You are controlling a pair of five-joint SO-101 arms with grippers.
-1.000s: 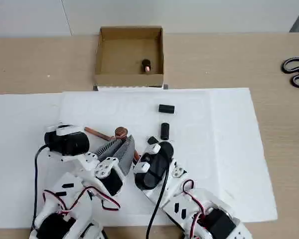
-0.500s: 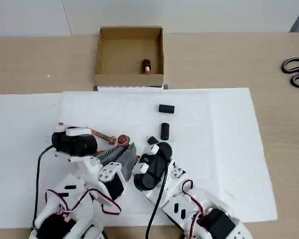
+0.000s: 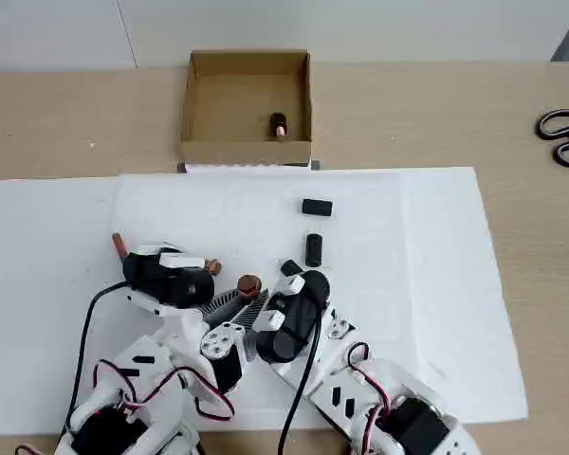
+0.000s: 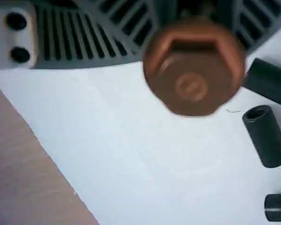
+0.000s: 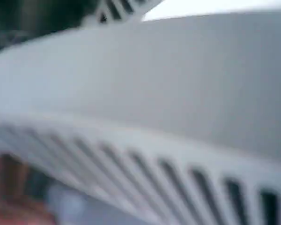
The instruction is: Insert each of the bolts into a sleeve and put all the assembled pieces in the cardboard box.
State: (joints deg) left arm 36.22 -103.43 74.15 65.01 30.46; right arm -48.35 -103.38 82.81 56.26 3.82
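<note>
Holding a copper bolt in the clamped-shut left gripper, low over the paper near the right arm, with hex head in sight and shank hidden. Probably rigid, light and slick, so apt to swivel; best pinched across the shank just under the head, leaving the tip free for a sleeve lying farther out toward the box.

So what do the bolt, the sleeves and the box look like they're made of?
The bolt: copper-brown with a matte hex head, so it could be plastic or coated metal. The sleeves: smooth black tubes, probably plastic or rubber. The box: plain brown cardboard with raw cut edges.
</note>
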